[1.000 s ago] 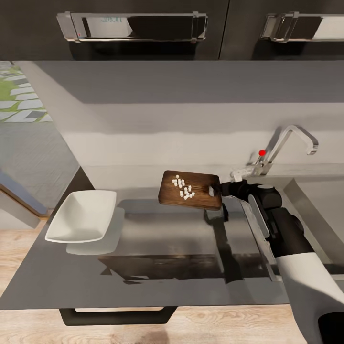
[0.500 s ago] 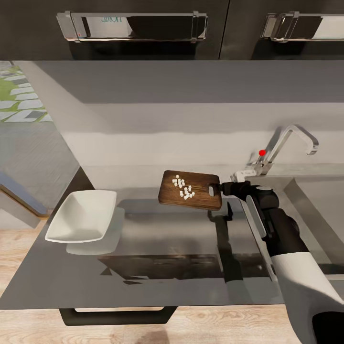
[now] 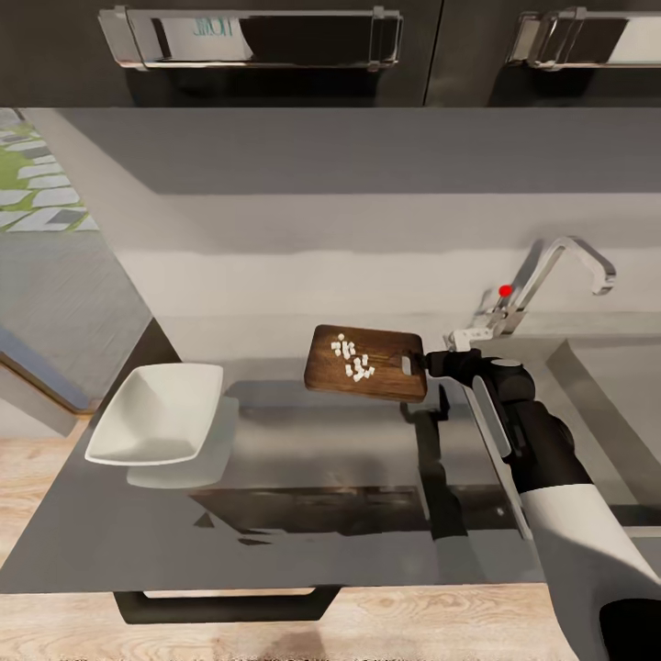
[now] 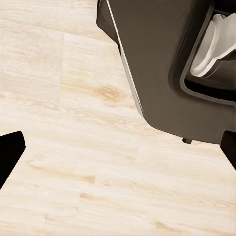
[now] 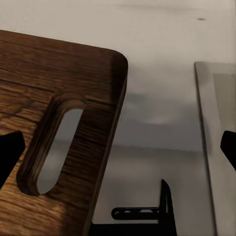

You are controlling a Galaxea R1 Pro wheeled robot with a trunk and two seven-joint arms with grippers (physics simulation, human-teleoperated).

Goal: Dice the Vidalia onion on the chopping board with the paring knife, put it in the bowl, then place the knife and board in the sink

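Head view: the right claw (image 3: 430,364) is open at the handle end of the brown wooden rectangular chopping board (image 3: 367,364), which lies on the glossy grey steel-look worktop (image 3: 303,477), the arm's shadow cast on the surface below. The board sits slightly tilted, handle slot at its 3 o'clock end. A cluster of small white diced onion pieces (image 3: 352,357) lies on the board top, near its middle. The shallow white squarish bowl (image 3: 158,415) stands on the worktop at 9 o'clock from the board, well apart. The stainless steel sink (image 3: 610,386) lies at 3 o'clock from the board, partly behind the black-and-white right arm (image 3: 560,496). The chrome curved tap (image 3: 562,271) with its red knob (image 3: 504,291) stands at the sink's back edge, at 1 o'clock from the board.

Right wrist view: board corner (image 5: 59,142) with the oval slot close up, grey worktop beneath, dark fingertips (image 5: 10,152) at the frame edges.

Left wrist view: left claw fingertips (image 4: 10,152) set wide apart, holding nothing, over the pale wooden plank floor (image 4: 73,147); a dark robot base part (image 4: 162,64) nearby.
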